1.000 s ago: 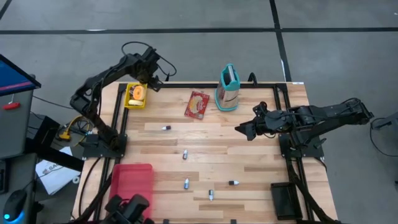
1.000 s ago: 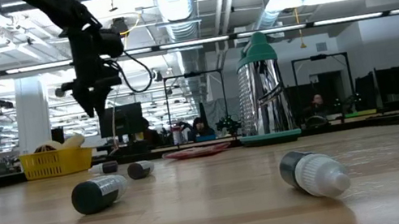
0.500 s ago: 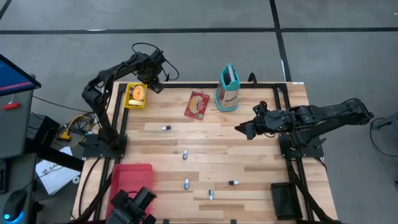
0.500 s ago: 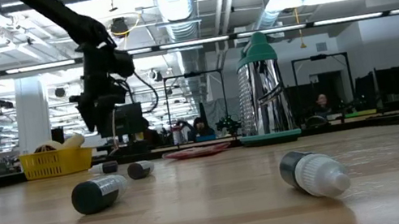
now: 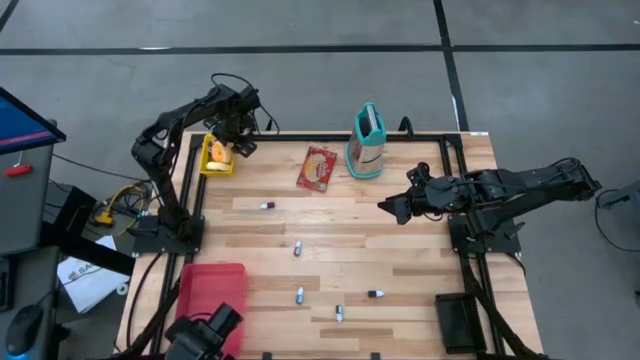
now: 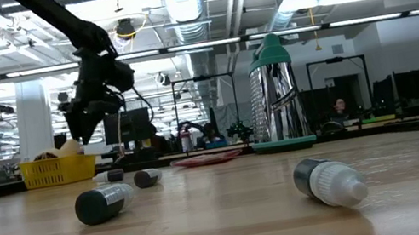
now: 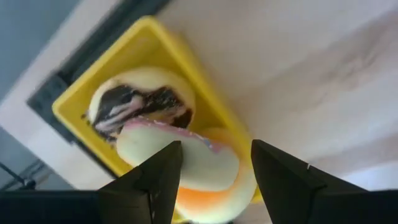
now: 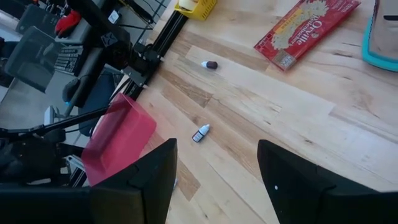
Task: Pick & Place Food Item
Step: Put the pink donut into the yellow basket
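Wooden table (image 5: 400, 260), yellow basket (image 7: 155, 43), pale pink-and-orange pastry (image 7: 186, 163) inside.

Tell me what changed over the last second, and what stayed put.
The left gripper swung back from beside the yellow basket and came down over it; its fingers now stand open on either side of the pale food item lying in the basket, nothing lifted. The right gripper stayed open above the table's right side. The red packet, grater and small bottles did not move.
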`<state>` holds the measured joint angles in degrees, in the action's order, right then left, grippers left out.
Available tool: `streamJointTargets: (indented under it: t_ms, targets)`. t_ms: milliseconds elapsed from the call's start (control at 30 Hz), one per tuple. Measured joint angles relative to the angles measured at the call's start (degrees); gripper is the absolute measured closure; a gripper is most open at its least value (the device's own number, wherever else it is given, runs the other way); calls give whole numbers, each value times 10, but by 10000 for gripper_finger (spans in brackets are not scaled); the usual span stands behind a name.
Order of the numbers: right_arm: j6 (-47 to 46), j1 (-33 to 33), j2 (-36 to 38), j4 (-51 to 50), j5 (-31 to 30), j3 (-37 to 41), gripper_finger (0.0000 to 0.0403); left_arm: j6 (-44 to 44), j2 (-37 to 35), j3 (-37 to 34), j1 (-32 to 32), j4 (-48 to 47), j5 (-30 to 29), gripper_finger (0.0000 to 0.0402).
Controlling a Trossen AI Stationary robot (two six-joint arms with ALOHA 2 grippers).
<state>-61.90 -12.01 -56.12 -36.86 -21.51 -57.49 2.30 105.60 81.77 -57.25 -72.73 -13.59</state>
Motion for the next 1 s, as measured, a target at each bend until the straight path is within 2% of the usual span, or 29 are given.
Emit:
streamJointTargets:
  t_ms: [200,333,500,667,1000]
  targets:
    - [9,-8,0,0,0,0,188,-22,-65,-28,1,-14,-1,213]
    - [19,-8,0,0,0,0,188,-53,-121,-78,-2,-12,5,213]
    - [33,-8,0,0,2,0,188,-100,-191,-149,5,29,32,213]
    - [35,-14,0,1,4,0,188,-155,-241,-164,22,80,48,215]
    - [34,-15,0,1,4,0,188,-315,-215,-164,33,155,3,207]
